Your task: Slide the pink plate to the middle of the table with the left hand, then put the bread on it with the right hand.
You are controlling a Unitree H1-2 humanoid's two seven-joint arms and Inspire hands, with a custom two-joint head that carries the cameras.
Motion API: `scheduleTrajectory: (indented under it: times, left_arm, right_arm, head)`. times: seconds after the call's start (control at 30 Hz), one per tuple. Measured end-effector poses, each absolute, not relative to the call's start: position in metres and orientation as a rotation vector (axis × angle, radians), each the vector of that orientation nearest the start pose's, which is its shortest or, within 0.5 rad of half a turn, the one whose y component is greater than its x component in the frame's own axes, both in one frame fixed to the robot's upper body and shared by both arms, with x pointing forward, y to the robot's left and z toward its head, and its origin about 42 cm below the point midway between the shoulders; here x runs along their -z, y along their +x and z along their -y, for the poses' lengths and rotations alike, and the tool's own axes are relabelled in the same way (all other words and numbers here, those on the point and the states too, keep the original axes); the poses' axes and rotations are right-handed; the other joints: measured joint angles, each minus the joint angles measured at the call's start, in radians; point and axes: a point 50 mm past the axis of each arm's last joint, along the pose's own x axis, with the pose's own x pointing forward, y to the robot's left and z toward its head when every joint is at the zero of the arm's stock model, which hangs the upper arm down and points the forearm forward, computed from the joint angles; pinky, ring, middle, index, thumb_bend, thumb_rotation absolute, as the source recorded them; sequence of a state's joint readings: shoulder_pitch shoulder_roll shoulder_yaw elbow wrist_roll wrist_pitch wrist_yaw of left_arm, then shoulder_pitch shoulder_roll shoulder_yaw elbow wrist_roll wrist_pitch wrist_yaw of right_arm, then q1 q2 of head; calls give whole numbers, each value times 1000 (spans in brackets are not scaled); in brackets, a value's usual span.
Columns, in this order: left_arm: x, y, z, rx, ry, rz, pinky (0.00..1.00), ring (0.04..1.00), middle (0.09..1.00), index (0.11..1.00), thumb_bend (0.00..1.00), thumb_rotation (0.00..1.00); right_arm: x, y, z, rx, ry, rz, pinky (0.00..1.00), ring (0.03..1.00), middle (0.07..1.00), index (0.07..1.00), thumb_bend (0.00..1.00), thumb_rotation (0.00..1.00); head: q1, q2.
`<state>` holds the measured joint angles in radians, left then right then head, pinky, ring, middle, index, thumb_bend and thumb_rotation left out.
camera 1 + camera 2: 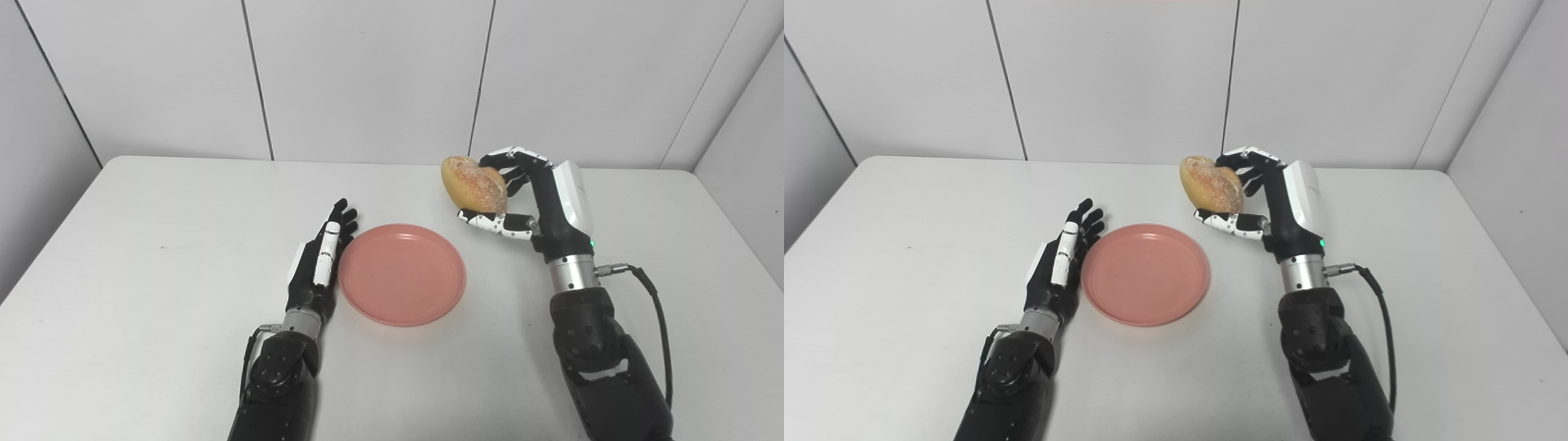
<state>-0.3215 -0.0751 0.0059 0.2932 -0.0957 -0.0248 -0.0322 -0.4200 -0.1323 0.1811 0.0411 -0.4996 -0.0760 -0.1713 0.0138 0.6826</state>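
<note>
The pink plate (401, 272) lies flat near the middle of the white table (153, 245). My left hand (321, 260) is open, fingers straight, resting edge-on against the plate's left rim. My right hand (527, 196) is shut on the bread (473, 184), a golden-brown roll, and holds it in the air above the table, to the right of and beyond the plate. The bread is pinched between the fingers above and the thumb below. The same scene shows in the right eye view, with the plate (1145, 272) and bread (1211, 184).
The table's far edge meets a white panelled wall (367, 73). A black cable (658, 318) loops off the right forearm.
</note>
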Motion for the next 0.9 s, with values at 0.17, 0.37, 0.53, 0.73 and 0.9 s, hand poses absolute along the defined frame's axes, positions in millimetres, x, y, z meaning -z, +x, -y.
scheduleTrajectory:
  times: [0.17,0.37,0.53,0.73,0.9]
  left_arm:
    - [-120,385,-154,89,-149,34,946,932,919,907,542,1000]
    - [-118,389,-157,39,-117,53,925,922,906,898,497,1000]
    - [-118,391,-157,22,-110,56,919,920,902,896,496,1000]
    - [-118,391,-157,20,-108,57,933,926,908,901,503,1000]
    - [-118,391,-157,18,-109,57,931,928,908,900,510,1000]
  right_arm:
    - [-220,391,151,-92,-629,532,379,455,530,494,501,119]
    - [-200,393,137,-169,-652,471,400,474,545,495,499,121]
    - [-177,395,125,-247,-714,411,382,460,529,494,502,116]
    - [-153,405,117,-314,-810,383,358,444,458,538,515,2]
    - [-151,410,118,-308,-876,400,332,425,452,542,513,0]
  head:
    - [12,2]
    - [14,0]
    - [11,-2]
    - [11,-2]
    - [6,-2]
